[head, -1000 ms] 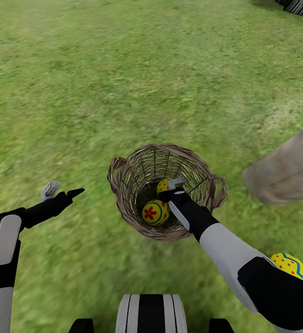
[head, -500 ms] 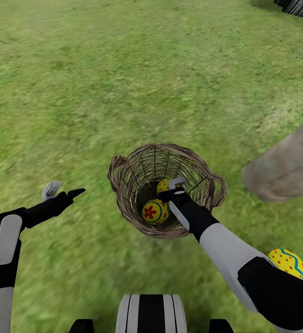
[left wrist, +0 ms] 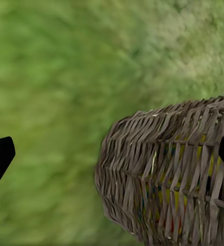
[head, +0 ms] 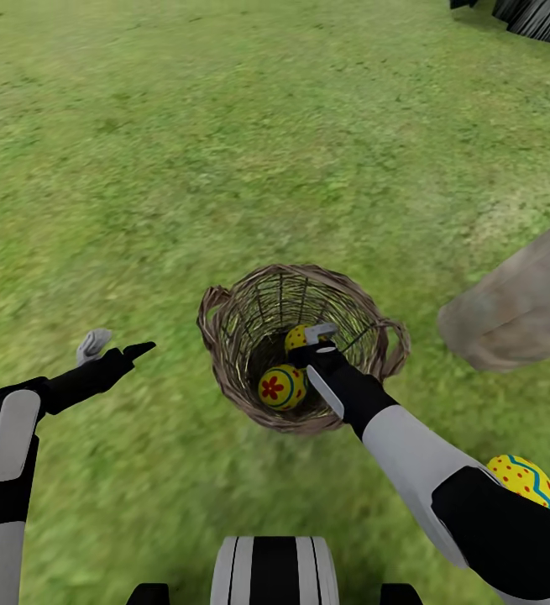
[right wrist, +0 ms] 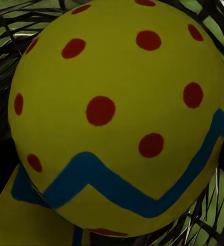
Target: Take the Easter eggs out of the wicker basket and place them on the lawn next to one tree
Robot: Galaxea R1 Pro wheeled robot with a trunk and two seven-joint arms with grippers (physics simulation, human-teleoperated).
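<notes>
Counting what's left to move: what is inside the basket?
Inside the basket two eggs show: a flowered egg at the bottom and a dotted egg by the right gripper. The arm covers part of the floor, so what lies beneath it is hidden.

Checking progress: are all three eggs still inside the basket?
No; one egg lies on the lawn, outside the wicker basket.

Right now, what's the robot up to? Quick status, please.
Right gripper down inside wicker basket, around dotted egg. Left gripper open, idle. Flower egg in basket; third egg on lawn.
</notes>
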